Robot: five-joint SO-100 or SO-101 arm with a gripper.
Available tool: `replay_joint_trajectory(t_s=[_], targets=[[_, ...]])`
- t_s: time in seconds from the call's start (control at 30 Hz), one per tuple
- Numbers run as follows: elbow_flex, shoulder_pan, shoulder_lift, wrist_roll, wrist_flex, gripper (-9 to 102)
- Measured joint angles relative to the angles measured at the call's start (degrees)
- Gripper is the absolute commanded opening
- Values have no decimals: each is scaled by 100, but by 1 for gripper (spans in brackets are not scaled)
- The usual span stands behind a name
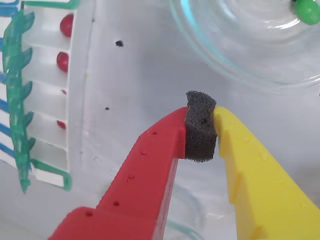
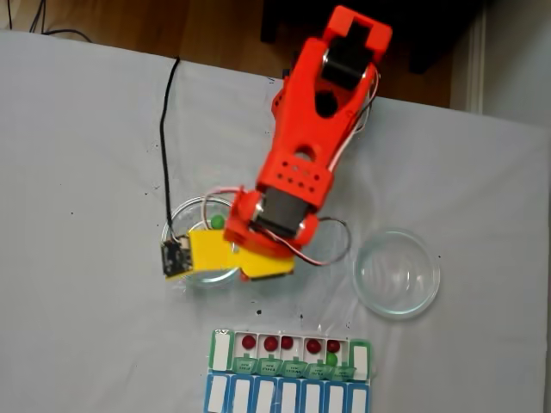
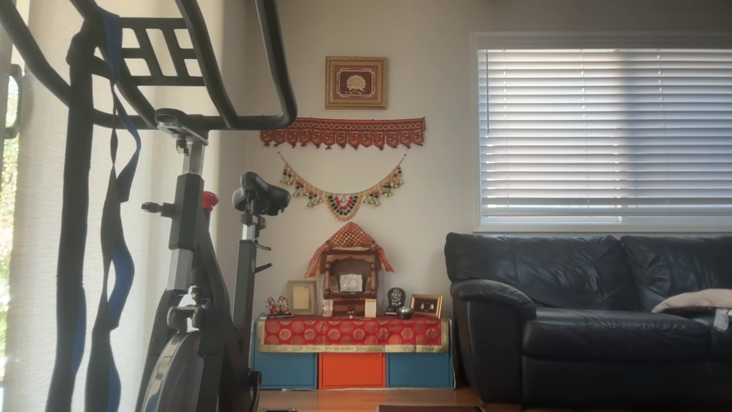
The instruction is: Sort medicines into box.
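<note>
My gripper [image 1: 201, 125] is shut, its red finger [image 1: 150, 165] and yellow finger [image 1: 250, 170] pressed on the dark foam pad [image 1: 201, 135] between them, and I see no ball held. It hovers over the white table just right of the box [image 1: 50, 100], whose green lids stand open. Dark red medicines [image 1: 62, 61] lie in several compartments. A green medicine [image 1: 307, 10] sits in a glass dish [image 1: 240, 55] at the top right. In the fixed view the orange arm [image 2: 297, 163] hangs over the left dish [image 2: 185, 215], which holds a green ball [image 2: 218, 221]. The box [image 2: 222, 348] holds red balls [image 2: 270, 343] and one green ball [image 2: 331, 357].
A second glass dish [image 2: 396, 274] stands to the right of the arm. The blue-lidded row [image 2: 284, 397] lies against the box at the table's front edge. A black cable [image 2: 165, 129] runs along the left. In the other view are an exercise bike [image 3: 189, 257] and a sofa [image 3: 589, 320].
</note>
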Motion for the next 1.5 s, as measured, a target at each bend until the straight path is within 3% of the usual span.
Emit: replay_joint_trajectory(t_s=[0.2,0.7,1.2,1.33,1.5], targets=[[580,378,264,-475,-378,1],[888,1169,-105,-378,-1169,1],[923,1292,-316,369,-1283,2],[923,1371,-562,369,-1371,15],[923,1380,-756,369,-1371,18]])
